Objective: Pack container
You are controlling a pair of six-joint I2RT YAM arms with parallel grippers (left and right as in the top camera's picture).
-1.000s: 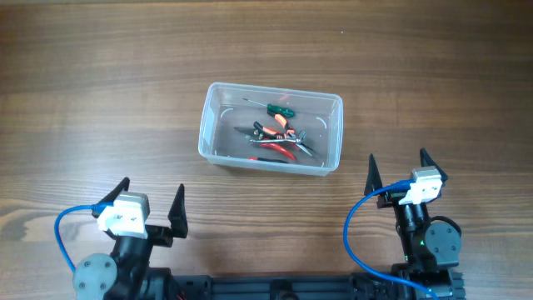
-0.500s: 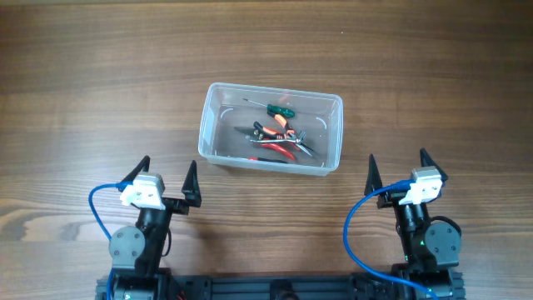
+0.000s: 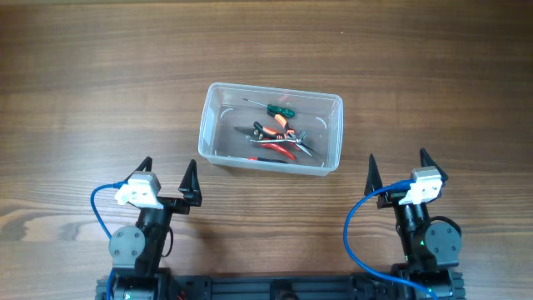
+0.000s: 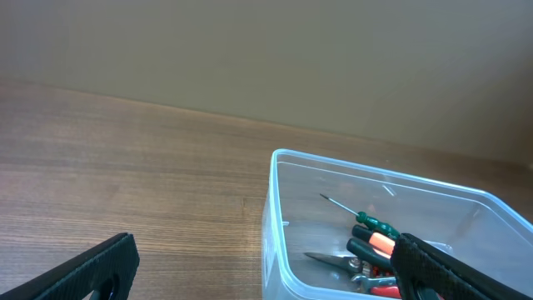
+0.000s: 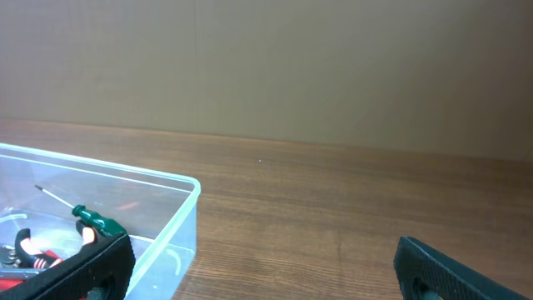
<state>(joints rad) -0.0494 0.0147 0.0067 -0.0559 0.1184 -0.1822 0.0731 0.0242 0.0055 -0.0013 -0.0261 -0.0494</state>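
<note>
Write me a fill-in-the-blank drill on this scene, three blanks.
The container stands on a ____ table.
The screwdriver inside it has a ____ handle.
The left gripper and the right gripper both hold nothing, their fingers ____.
Missing words: wooden; green; open.

We count one container (image 3: pixel 205 133) on one bench (image 3: pixel 100 75). Inside it we count one screwdriver (image 3: pixel 280 109) and two pliers we can tell apart, orange pliers (image 3: pixel 276 127) and red pliers (image 3: pixel 279 150); the tangle hides any more. We count two end effectors, the left end effector (image 3: pixel 169 161) and the right end effector (image 3: pixel 397 154), and two blue cables, the left cable (image 3: pixel 96 208) and the right cable (image 3: pixel 354 225).
</note>
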